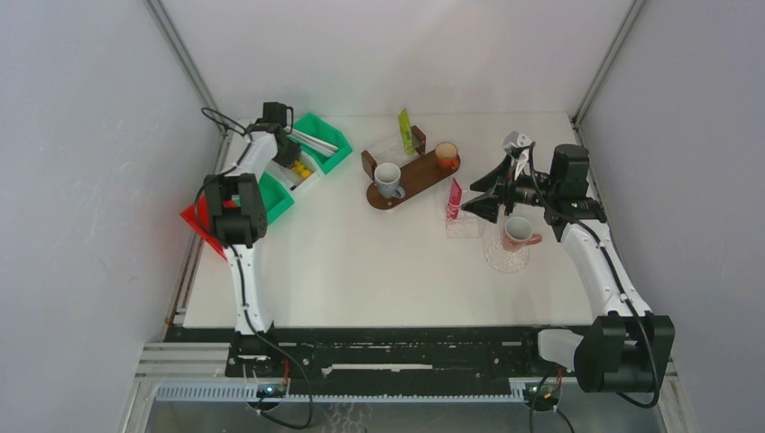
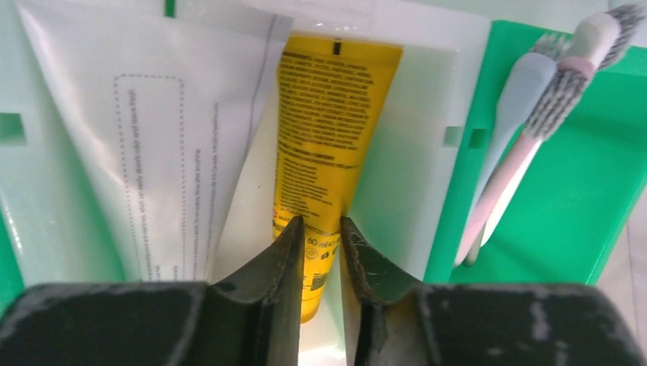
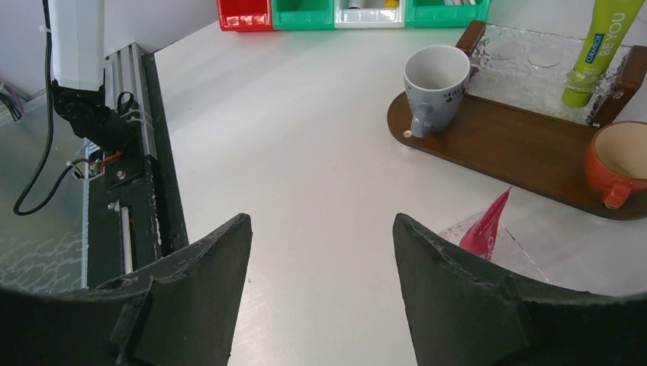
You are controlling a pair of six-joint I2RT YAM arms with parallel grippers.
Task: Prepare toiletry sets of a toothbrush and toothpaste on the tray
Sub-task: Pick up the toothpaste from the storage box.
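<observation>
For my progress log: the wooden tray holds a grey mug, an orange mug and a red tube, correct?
Not quite: the tube on the wooden tray is green, not red, per the right wrist view. The grey mug and orange mug are there.

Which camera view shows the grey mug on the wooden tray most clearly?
The right wrist view: the grey mug is close, with handle and rim clear. The top external view shows it small, from above, on the wooden tray. The left wrist view misses it.
</observation>
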